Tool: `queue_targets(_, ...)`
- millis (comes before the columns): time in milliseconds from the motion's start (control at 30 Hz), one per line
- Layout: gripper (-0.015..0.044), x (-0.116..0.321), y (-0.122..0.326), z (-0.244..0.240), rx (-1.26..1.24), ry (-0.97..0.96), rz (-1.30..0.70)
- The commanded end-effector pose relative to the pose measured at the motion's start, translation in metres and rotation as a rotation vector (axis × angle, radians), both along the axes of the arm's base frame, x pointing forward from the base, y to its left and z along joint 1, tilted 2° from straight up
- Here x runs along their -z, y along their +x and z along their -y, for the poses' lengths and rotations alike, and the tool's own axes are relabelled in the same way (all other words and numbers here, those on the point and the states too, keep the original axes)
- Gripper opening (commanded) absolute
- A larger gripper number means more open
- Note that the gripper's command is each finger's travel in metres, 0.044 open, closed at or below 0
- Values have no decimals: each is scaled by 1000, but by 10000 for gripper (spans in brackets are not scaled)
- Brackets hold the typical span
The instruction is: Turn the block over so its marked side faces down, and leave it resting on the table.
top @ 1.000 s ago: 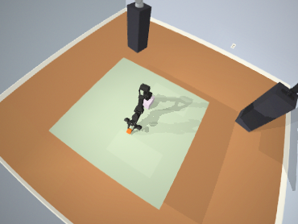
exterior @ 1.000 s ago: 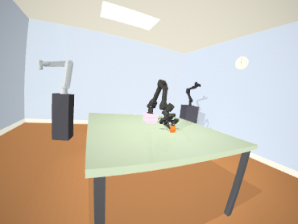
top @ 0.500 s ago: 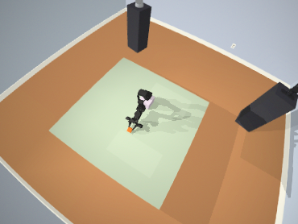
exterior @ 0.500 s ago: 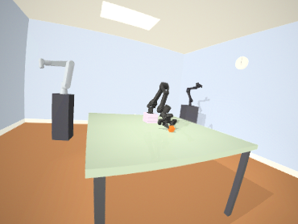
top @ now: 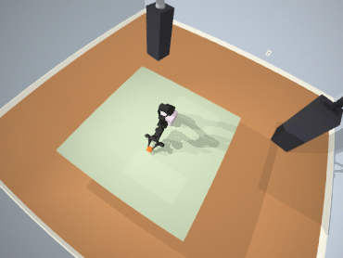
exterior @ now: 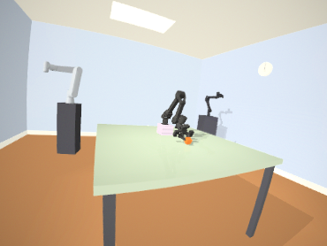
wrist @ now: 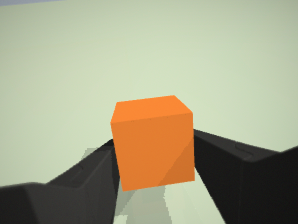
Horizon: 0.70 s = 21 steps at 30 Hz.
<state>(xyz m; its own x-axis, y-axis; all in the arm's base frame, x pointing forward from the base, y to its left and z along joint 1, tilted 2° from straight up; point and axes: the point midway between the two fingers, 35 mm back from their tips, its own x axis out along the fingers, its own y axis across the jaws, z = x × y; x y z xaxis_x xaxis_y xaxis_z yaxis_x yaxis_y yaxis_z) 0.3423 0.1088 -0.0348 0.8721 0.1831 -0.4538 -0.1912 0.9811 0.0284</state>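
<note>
An orange block [wrist: 153, 144] [top: 148, 149] [exterior: 188, 140] sits between my two dark fingers. My gripper [wrist: 152, 140] [top: 150, 147] [exterior: 186, 137] is shut on the block and holds it low over the pale green table [top: 102, 125] [exterior: 133, 164] [wrist: 75, 60], near its middle. In the wrist view the faces of the block that show are plain orange; no mark is in sight. I cannot tell whether the block touches the table.
The arm's pink base [top: 170, 118] [exterior: 164, 128] stands on the table behind the gripper. Dark pedestals [top: 158, 30] [top: 306, 124] [exterior: 68, 127] stand on the brown floor around the table, one bearing a white arm [exterior: 66, 75].
</note>
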Motion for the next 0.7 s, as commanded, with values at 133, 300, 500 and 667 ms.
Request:
queue_targets(133, 53, -1, 0, 0, 1, -3, 6)
queue_targets(300, 184, -1, 0, 0, 1, -3, 6)
queue_targets(500, 341, -1, 0, 0, 1, -3, 6)
queue_targets(667, 440, -1, 0, 0, 1, -3, 6)
